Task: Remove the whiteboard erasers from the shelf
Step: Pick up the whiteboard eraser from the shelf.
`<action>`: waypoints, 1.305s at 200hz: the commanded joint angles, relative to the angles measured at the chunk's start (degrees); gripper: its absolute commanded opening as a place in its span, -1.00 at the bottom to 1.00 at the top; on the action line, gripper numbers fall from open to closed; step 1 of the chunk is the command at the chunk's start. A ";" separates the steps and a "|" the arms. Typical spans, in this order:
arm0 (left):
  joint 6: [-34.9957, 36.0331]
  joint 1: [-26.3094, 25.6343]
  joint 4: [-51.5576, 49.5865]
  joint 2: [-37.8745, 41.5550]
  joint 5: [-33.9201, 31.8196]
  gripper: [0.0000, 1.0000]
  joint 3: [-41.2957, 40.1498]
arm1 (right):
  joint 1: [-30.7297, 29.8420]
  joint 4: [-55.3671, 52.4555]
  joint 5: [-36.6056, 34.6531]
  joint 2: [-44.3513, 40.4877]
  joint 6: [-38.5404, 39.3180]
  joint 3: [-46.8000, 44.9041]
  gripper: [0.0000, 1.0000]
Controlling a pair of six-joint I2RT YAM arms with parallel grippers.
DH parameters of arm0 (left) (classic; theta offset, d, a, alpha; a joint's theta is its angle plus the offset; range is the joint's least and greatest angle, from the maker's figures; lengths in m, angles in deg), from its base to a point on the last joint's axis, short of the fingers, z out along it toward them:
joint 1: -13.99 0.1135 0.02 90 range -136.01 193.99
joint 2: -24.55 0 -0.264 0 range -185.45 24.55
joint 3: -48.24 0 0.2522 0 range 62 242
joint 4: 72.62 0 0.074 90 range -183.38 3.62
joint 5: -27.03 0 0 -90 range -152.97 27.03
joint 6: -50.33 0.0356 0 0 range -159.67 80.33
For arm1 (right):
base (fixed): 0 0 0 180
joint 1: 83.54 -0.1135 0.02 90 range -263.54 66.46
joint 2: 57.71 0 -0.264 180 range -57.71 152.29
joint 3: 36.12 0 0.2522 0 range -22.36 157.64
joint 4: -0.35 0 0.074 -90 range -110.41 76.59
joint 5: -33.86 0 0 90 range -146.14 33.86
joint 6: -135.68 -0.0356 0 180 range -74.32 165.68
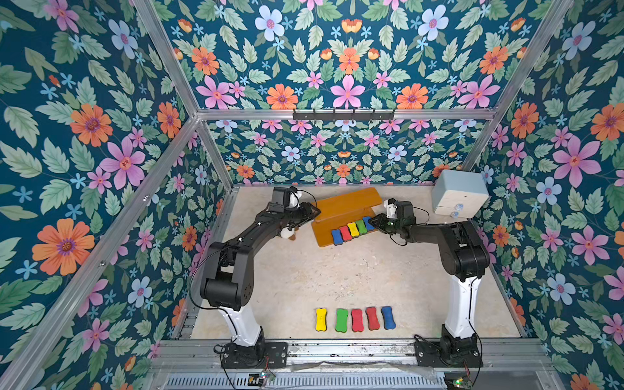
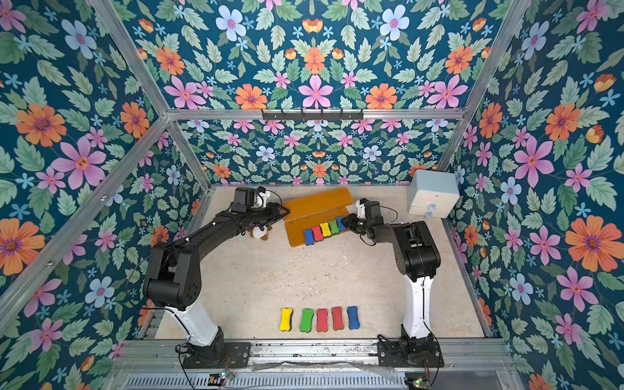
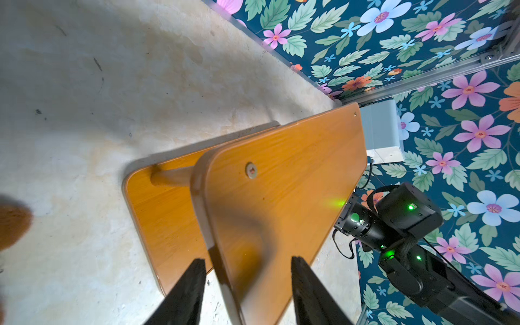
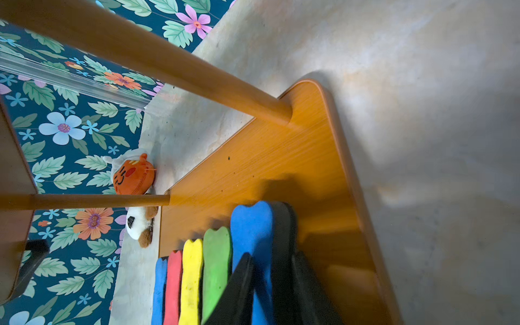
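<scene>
Right gripper (image 4: 273,254) tight on blue foam eraser (image 4: 250,225), left gripper (image 3: 249,259) agape by wooden shelf (image 3: 281,157)

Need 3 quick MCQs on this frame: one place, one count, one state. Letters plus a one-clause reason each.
1. Where is the right gripper?
A) at the drawer box
B) at the blue eraser ending the row on the shelf's lower board
C) over the plush toys

2. How many erasers lie on the table?
A) three
B) five
C) seven

3. What state is the left gripper in?
A) shut on an eraser
B) shut, holding nothing
C) open, holding nothing

Key: B, its wrist view shows the jaws against both sides of that eraser. B, both top views show one row of five. C, the jaws stand apart at the top board edge.
</scene>
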 commanded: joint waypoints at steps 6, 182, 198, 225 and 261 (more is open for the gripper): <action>1.64 0.05 -1.29 1.12 -0.95 0.12 0.47 | -0.15 -3.17 -1.68 -0.71 0.52 -0.50 -0.56; 4.35 -0.08 -4.10 8.17 -3.43 0.09 -4.67 | -0.32 0.17 -6.80 -14.12 -2.67 -15.04 -0.75; 4.80 0.00 -4.53 8.40 -3.30 0.11 -4.99 | -0.84 -0.48 -7.73 -17.52 -2.49 -18.34 -0.75; 6.86 -0.01 -7.00 8.78 -3.80 0.17 -4.48 | -2.99 -2.03 -10.49 -25.23 -2.89 -25.90 -0.75; 7.46 -0.03 -6.99 9.85 -3.94 0.18 -5.06 | -8.22 -4.50 -14.51 -36.34 -5.51 -35.58 -0.74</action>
